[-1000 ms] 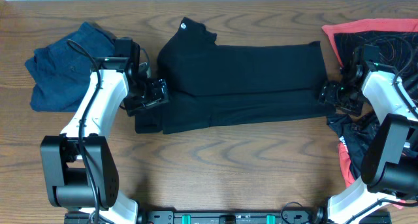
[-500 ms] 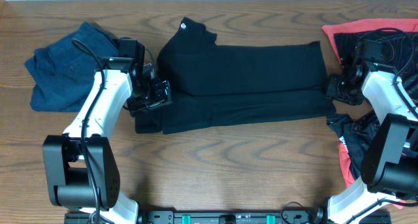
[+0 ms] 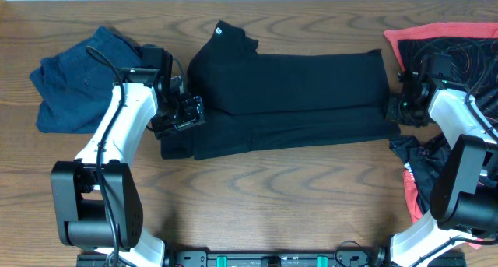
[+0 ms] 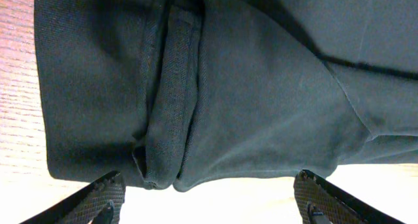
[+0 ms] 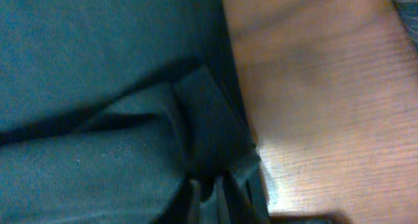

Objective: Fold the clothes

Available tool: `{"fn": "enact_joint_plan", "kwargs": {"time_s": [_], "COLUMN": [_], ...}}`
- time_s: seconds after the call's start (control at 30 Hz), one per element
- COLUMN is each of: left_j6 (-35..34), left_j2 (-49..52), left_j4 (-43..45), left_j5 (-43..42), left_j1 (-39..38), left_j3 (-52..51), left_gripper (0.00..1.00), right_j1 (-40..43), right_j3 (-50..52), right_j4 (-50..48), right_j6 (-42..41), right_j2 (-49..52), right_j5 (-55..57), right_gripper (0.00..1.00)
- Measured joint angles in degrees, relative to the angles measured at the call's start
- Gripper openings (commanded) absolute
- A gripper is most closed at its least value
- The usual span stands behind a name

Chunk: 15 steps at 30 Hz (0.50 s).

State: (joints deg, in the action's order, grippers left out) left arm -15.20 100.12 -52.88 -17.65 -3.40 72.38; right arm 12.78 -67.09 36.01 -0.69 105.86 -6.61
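We found the wooden table (image 3: 249,212) carrying three pieces of clothing. The large black garment (image 3: 296,96) lay across the middle of it, spread lengthwise from left to right and already folded over itself along its long axis, with a narrower part reaching toward the far edge at its left end. The navy blue garment (image 3: 74,84) sat crumpled at the far left, apart from the black one. The black garment with red trim (image 3: 412,37) lay bunched at the far right, running down that side of the table. The left arm (image 3: 117,135) reached in to the left end of the large black garment, and the right arm (image 3: 459,119) to its right end. The left gripper (image 3: 183,111) stood over the near left corner with its jaws spread wide and nothing between them – in the left wrist view its fingertips (image 4: 98,199) flanked the folded hem without touching it. The right gripper (image 3: 395,110) was closed tight at the right edge, and the right wrist view showed a ridge of black cloth pinched between its fingers (image 5: 196,196). A small white logo mark (image 3: 219,31) showed at the far left tip of the large black garment.
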Motion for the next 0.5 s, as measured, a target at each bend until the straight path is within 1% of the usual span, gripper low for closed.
{"fn": "enact_joint_plan", "kwargs": {"time_s": [0.23, 0.27, 0.3, 0.33, 0.37, 0.43, 0.5], "left_j6": [0.0, 0.0, 0.0, 0.0, 0.0, 0.0, 0.0], "left_j2": [-0.02, -0.02, 0.0, 0.0, 0.0, -0.02, -0.02], "left_j4": [-0.07, -0.07, -0.07, -0.07, -0.09, -0.13, -0.48], "left_j5": [0.0, 0.0, 0.0, 0.0, 0.0, 0.0, 0.0], "left_j1": [0.0, 0.0, 0.0, 0.0, 0.0, 0.0, 0.0], "left_j3": [0.0, 0.0, 0.0, 0.0, 0.0, 0.0, 0.0], "left_gripper": [0.84, 0.84, 0.84, 0.84, 0.84, 0.84, 0.84], "right_j1": [0.0, 0.0, 0.0, 0.0, 0.0, 0.0, 0.0], "right_j3": [0.04, 0.07, 0.09, 0.09, 0.09, 0.09, 0.09], "right_j4": [-7.1, -8.33, -9.73, -11.02, -12.5, -13.68, -13.97], "right_j6": [-2.27, -2.56, -2.86, -3.39, -3.34, -3.63, -3.69], "right_j2": [0.0, 0.0, 0.0, 0.0, 0.0, 0.0, 0.0], "right_j5": [-1.22, -1.68, -2.36, -2.93, -3.65, -4.52, -5.25], "right_gripper": [0.01, 0.03, 0.18, 0.3, 0.32, 0.3, 0.31]}}
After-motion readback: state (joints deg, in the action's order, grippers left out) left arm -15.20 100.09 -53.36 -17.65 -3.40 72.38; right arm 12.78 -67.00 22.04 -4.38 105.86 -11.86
